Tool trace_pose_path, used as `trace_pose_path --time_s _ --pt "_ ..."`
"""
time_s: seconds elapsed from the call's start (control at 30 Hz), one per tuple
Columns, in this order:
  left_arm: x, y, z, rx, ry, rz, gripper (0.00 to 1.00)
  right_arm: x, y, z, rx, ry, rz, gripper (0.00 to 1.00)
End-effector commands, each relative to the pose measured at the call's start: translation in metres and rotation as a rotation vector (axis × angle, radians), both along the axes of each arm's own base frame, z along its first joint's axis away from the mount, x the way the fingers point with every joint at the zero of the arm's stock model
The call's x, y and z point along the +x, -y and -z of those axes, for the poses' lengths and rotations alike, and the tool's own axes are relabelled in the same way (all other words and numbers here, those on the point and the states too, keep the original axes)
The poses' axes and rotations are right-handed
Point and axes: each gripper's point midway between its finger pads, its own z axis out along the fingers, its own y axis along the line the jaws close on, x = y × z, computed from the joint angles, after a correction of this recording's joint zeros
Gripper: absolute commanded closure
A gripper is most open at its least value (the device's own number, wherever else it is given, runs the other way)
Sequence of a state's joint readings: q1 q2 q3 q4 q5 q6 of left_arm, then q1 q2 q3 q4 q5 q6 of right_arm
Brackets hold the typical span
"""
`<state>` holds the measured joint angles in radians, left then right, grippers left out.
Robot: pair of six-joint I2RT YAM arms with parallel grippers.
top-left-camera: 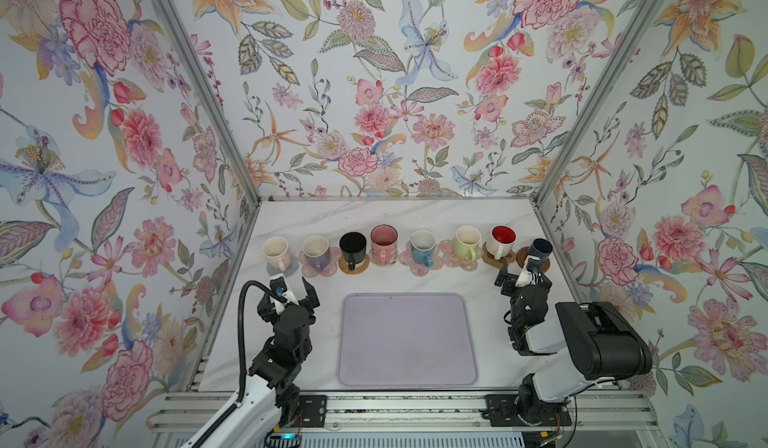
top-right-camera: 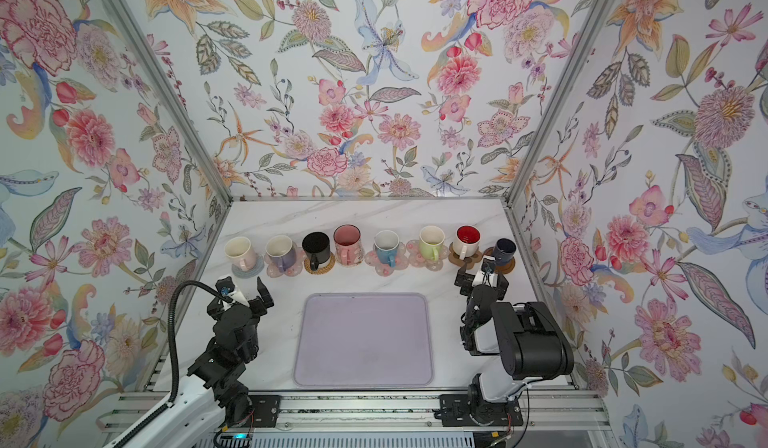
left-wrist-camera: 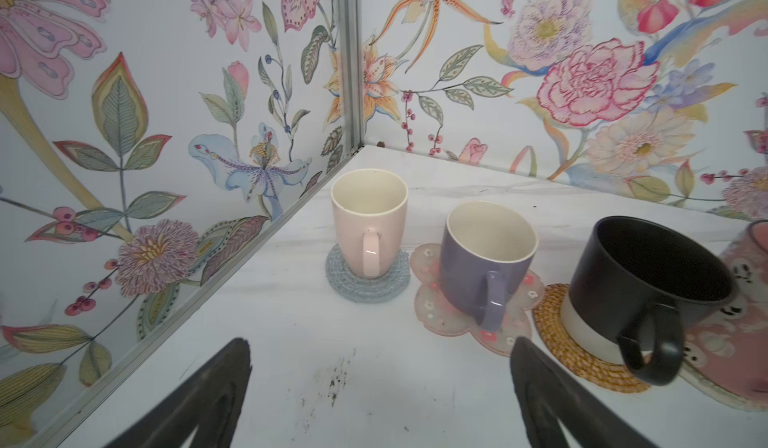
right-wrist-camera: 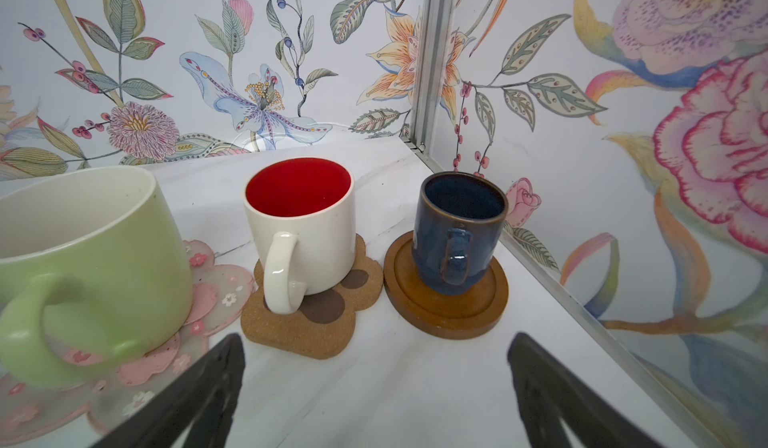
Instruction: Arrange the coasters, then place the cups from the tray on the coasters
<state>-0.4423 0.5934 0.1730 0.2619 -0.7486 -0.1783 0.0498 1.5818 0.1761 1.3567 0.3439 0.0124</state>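
Both arms crouch on the counter (top-left-camera: 478,217), one either side of the tray (top-left-camera: 405,342), forearms raised and wrists pointing toward the far wall. The left tool (left-wrist-camera: 380,346) and right tool (right-wrist-camera: 376,342) gape wide, holding nothing. The cups (top-left-camera: 352,244) stand in a row on the coasters (top-left-camera: 354,265) beyond the tray.

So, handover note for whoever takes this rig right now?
Left gripper: open, empty, facing the cream-pink cup end of the row.
Right gripper: open, empty, facing the navy cup.
Tray: nothing on it, between the two arms.
Cups: all eight upright in a row behind the tray.
Coasters: one under each cup.
Done: coasters laid out, every cup placed.
Left: nothing visible; probably just park the arms.
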Motion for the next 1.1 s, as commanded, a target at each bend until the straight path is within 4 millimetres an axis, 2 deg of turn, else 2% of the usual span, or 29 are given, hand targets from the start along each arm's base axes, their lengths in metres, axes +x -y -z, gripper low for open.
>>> trace_pose_path --time_s 0.0,0.1,0.27,0.63,0.87,1.0,1.07 --pt "0.002 -0.02 -0.012 0.04 0.058 -0.088 0.01 0.002 0.0 -0.005 0.011 0.017 -0.004 0.01" --pt "0.002 -0.041 0.005 0.031 0.063 -0.154 0.01 0.002 0.0 -0.005 0.011 0.017 -0.004 0.01" --pt "0.005 -0.04 0.026 0.009 0.062 -0.12 0.01 0.002 0.0 -0.005 0.011 0.016 -0.005 0.01" --pt "0.027 -0.034 0.022 0.027 0.121 -0.017 0.01 0.002 0.0 -0.004 0.011 0.015 -0.005 0.01" --pt "0.06 -0.02 0.014 0.108 0.135 0.06 0.01 0.002 0.0 -0.005 0.012 0.016 -0.005 0.01" --pt "0.068 -0.025 0.03 0.101 0.12 0.067 0.01 0.002 0.0 -0.005 0.012 0.018 -0.005 0.01" --pt "0.082 -0.02 0.04 0.132 0.102 0.091 0.01 0.002 0.0 -0.005 0.012 0.017 -0.006 0.01"
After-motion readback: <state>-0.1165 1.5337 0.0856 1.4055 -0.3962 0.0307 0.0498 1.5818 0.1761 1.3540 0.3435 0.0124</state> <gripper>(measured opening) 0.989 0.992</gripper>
